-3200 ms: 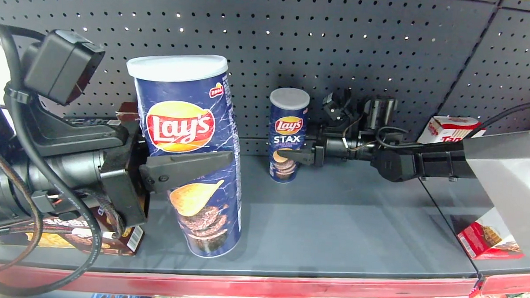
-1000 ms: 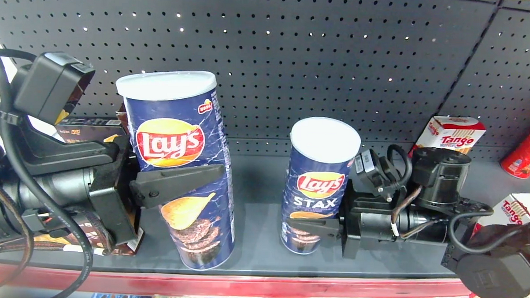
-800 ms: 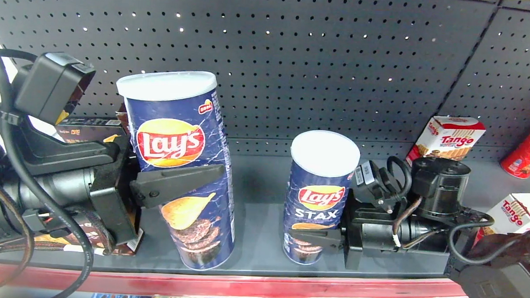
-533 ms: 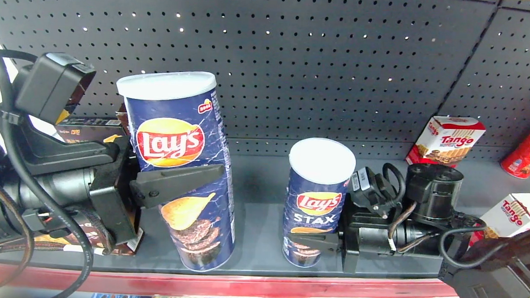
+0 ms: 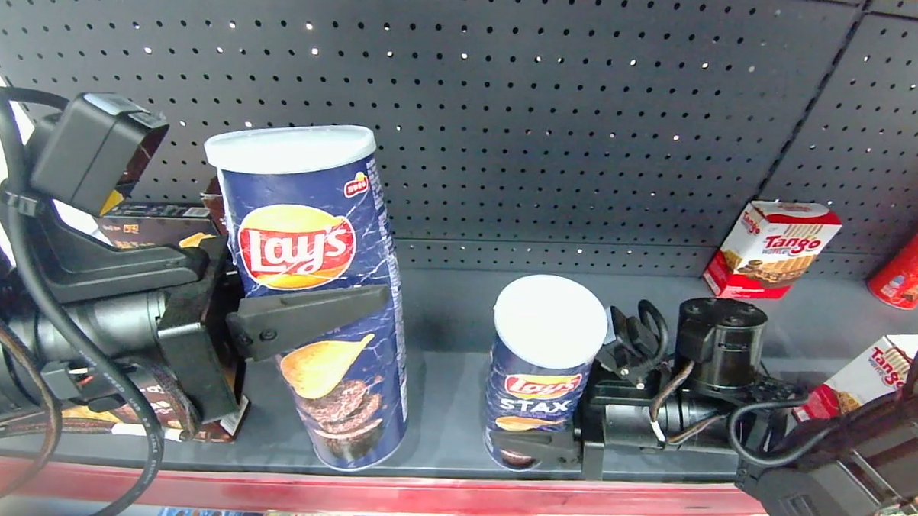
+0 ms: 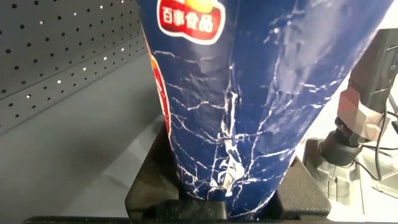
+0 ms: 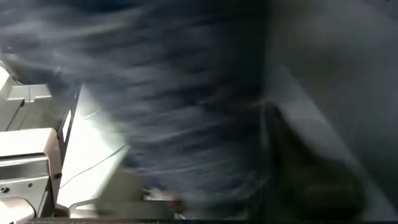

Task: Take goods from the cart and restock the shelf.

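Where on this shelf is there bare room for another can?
The widest bare stretch of shelf lies behind the short can, up to the pegboard wall. A narrower gap sits between the tall can and the short one. Both ends are crowded: brown boxes on the left, wafer boxes and a red can on the right.

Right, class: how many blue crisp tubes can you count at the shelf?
2. The taller tube is upright in the left gripper; the shorter tube is upright in the right gripper, near the shelf's front edge. More could be hidden behind the arms.
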